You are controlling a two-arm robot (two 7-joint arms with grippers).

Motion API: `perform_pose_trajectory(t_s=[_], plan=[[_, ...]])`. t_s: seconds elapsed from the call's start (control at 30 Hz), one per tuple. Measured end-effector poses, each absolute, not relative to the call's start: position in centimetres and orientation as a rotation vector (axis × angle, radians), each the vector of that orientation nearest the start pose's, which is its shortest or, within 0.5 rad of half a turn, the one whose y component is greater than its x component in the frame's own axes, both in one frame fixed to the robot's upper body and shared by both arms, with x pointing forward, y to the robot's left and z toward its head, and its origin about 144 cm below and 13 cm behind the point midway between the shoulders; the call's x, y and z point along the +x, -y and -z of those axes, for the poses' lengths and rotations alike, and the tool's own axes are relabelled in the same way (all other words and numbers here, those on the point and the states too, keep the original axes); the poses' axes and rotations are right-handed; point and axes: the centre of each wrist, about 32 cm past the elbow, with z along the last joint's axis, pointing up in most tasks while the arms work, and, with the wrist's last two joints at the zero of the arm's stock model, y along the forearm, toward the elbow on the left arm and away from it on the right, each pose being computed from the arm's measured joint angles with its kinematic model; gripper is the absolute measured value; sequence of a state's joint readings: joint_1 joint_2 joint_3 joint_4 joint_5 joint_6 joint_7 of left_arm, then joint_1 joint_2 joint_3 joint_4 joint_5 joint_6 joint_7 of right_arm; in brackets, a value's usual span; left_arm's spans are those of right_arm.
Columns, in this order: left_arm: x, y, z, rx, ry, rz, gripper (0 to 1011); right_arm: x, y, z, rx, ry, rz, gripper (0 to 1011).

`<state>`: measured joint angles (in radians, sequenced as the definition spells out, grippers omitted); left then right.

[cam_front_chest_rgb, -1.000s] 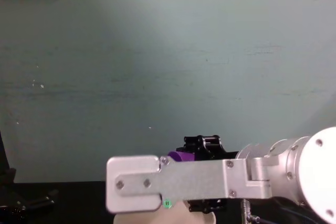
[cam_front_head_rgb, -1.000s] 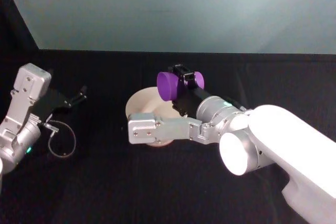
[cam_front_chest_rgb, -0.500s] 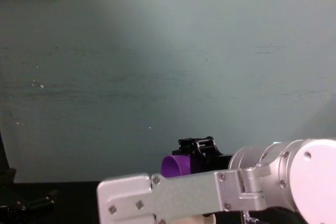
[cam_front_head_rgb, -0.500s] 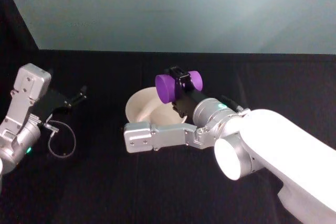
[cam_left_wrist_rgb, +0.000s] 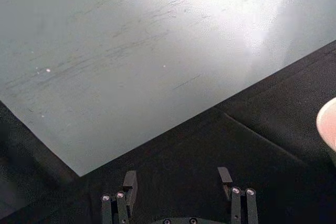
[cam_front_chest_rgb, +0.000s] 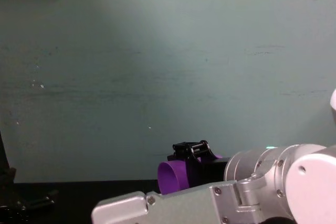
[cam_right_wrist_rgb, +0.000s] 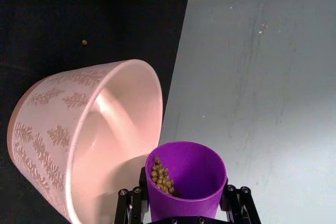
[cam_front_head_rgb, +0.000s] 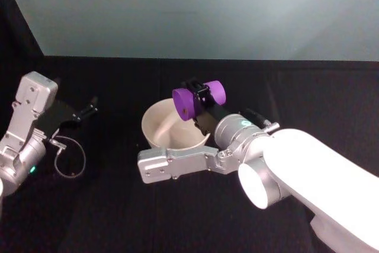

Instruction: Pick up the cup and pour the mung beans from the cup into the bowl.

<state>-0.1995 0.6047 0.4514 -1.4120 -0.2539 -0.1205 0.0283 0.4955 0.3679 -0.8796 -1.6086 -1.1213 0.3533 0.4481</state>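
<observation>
Now, in the head view, the bowl sits on the black table; the right end effector is clamped on the cup, which hangs tipped nearly on its side above the bowl's far right rim; the left end effector is parked well to the left of the bowl, low over the table; in the left wrist view, the left end effector has its fingers spread wide apart, and an edge of the bowl shows beyond it; in the right wrist view, the right end effector grips the cup on both sides, the cup's mouth just beside the rim of the bowl; the mung beans lie heaped against the cup's inner wall on the side nearest the bowl; one loose grain lies on the table beyond the bowl's leaf-patterned outer wall; in the chest view, the cup is tipped over in the dark right end effector, with the pale green wall behind.
</observation>
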Motion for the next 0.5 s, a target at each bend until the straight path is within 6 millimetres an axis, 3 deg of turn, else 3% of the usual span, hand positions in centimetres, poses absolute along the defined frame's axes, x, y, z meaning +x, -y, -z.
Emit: perform_pose_trajectory(t_s=[0.5], plan=[[48.86, -30.97, -113.98, 0.304, 0.285, -1.248, 1000, 48.38, 9.45, -122.33, -1.158, 1.357, 0.573, 729]])
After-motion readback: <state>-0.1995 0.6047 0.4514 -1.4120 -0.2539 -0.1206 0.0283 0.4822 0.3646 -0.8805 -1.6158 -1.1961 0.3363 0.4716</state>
